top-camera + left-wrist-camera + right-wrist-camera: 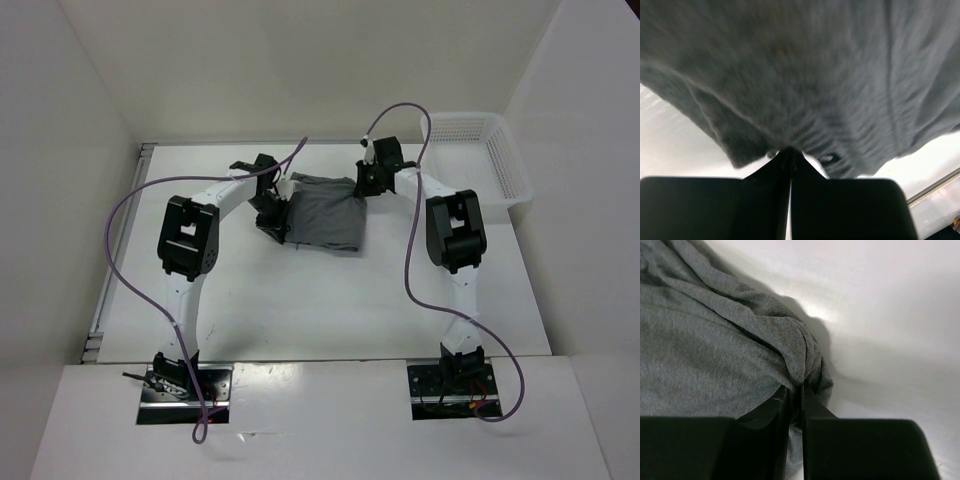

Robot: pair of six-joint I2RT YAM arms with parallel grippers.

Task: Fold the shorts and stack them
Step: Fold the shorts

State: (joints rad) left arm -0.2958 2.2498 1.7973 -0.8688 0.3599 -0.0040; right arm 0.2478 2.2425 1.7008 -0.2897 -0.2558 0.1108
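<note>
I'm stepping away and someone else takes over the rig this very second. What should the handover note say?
Left gripper: shut on the left edge of the plain grey soft cloth shorts.
Right gripper: shut on a bunched far-right corner of the shorts.
Things: the shorts lie mostly flat near the middle of the white table, between the two arms. The white plastic mesh basket stands at the far right corner, apart from them.
Done: both grips are on the cloth.
Left: no fold from this grip shows yet. Make the fold, then stack.
</note>
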